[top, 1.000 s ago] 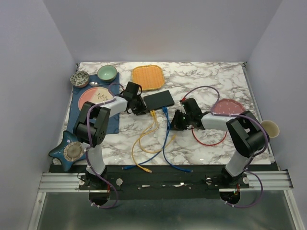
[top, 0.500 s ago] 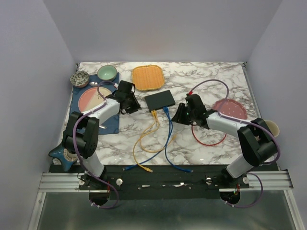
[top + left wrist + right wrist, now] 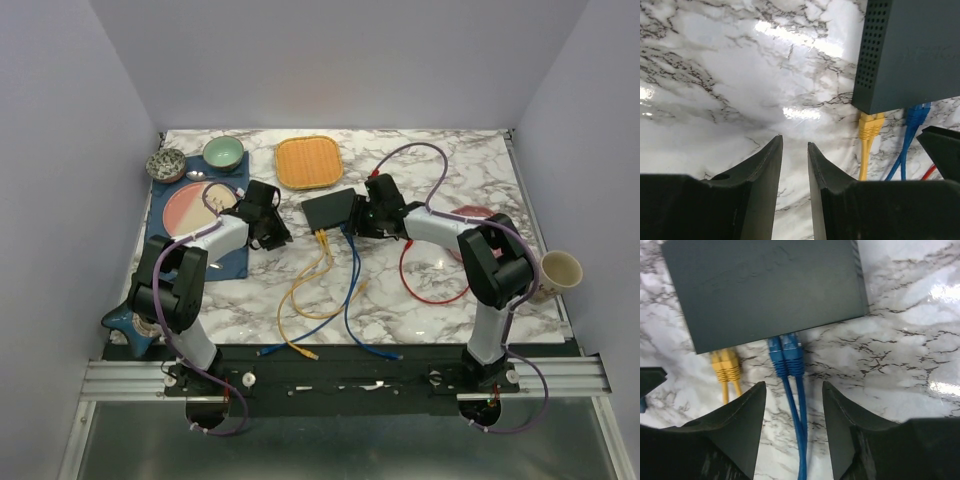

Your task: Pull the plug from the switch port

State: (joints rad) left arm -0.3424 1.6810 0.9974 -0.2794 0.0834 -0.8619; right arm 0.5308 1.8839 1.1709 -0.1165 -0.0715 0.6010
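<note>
My right tool point(image 3: 793, 387) stands wide and empty, straddling the blue cables point(image 3: 799, 430) just behind their plugs point(image 3: 785, 354), seated in the switch point(image 3: 765, 285) ahead, lined up to pull. My left tool point(image 3: 794, 141), narrow and empty, has the switch ahead-right.

Table point(image 3: 920, 340): glossy, smooth, marble-patterned surface with bright glare patches. Switch point(image 3: 765, 290), just ahead of the right gripper point(image 3: 793, 390): matt dark casing, side wall perforated. Blue plugs point(image 3: 785, 355) ahead of the finger gap and yellow plugs point(image 3: 725, 365) to its left: ribbed plastic. Fingers point(image 3: 735, 430): matt black.
</note>
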